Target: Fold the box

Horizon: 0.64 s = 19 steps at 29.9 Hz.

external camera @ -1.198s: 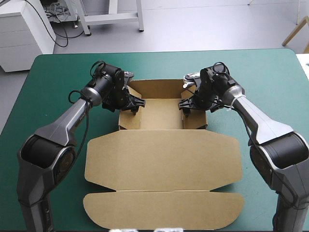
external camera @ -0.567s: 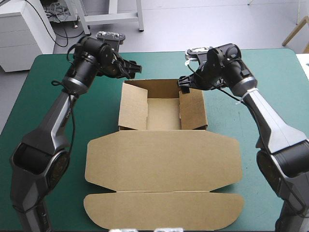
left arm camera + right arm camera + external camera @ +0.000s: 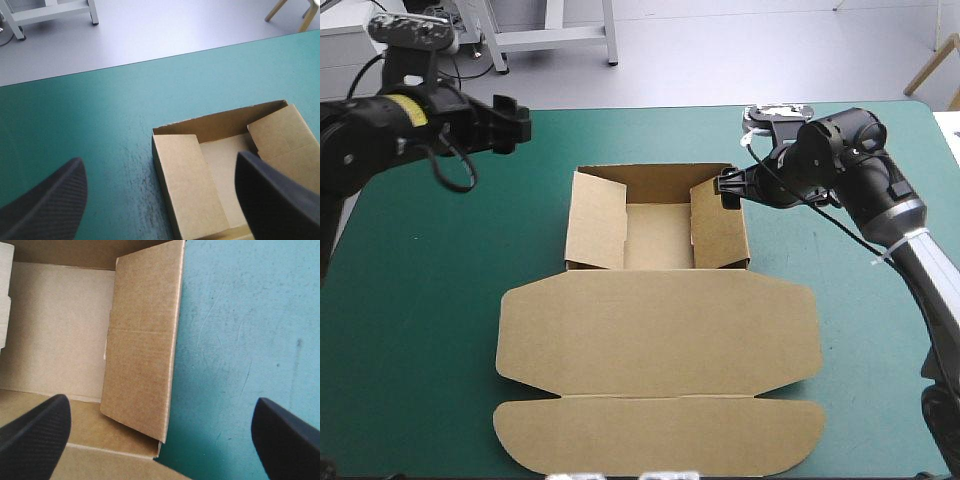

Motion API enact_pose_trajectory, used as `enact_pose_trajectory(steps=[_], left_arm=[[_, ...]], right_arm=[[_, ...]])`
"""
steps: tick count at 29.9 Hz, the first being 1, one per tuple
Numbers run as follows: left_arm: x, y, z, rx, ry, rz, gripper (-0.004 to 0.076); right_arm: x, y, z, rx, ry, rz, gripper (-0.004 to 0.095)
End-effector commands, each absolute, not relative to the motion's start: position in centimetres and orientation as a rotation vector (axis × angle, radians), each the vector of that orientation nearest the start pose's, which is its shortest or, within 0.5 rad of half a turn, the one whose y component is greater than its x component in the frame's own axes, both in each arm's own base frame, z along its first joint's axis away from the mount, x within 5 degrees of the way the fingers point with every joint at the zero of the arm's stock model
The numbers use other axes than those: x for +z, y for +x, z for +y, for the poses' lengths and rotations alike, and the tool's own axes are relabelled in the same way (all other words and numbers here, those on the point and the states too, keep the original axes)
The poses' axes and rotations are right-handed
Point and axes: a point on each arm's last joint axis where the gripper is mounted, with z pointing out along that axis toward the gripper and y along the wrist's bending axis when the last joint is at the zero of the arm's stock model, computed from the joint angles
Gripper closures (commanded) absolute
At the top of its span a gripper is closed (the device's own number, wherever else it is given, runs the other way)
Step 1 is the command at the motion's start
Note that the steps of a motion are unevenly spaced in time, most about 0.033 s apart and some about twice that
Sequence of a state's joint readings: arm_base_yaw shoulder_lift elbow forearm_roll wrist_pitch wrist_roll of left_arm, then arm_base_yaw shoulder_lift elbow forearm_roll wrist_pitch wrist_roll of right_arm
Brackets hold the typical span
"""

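I log both arms backed off the box [image 3: 660, 330] since earlier: left gripper [image 3: 512, 124] far left, right gripper [image 3: 730, 188] beside its right wall, all 4 fingers spread, empty. Box mid-table, lid flat.

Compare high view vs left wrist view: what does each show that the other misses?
High view only: the whole flat lid, the right tool by the right wall of the tray, and the left tool off to the left, clear of the board. Left wrist view only: the left tool's black fingers close up, standing apart, so it is open. Both: the brown tray, walls raised, nothing inside, on the teal-green cover.
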<state>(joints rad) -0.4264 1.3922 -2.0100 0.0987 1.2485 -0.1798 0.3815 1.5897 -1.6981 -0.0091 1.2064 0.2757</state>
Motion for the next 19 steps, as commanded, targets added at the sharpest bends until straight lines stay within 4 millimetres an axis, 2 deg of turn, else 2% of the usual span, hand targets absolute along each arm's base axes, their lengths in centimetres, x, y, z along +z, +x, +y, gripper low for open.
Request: enact_pose_trajectory(steps=[1, 8, 15, 19], left_arm=[[54.8, 17.6, -7.1, -0.254, 0.236, 2.088, 0.0147], [52.4, 11.9, -4.6, -0.267, 0.243, 2.105, 0.0147], [49.0, 7.6, -2.7, -0.264, 0.243, 2.124, 0.0147], [47.4, 5.8, -1.9, -0.268, 0.236, 2.124, 0.0147]], right_arm=[[40.7, 31.5, 12.5, 0.261, -0.121, 2.493, 0.0007], [36.5, 34.8, 13.8, 0.232, -0.126, 2.579, 0.0007], [32.5, 36.8, 15.1, 0.259, -0.147, 2.688, 0.0007], [30.9, 37.5, 15.5, 0.266, -0.161, 2.725, 0.0008]])
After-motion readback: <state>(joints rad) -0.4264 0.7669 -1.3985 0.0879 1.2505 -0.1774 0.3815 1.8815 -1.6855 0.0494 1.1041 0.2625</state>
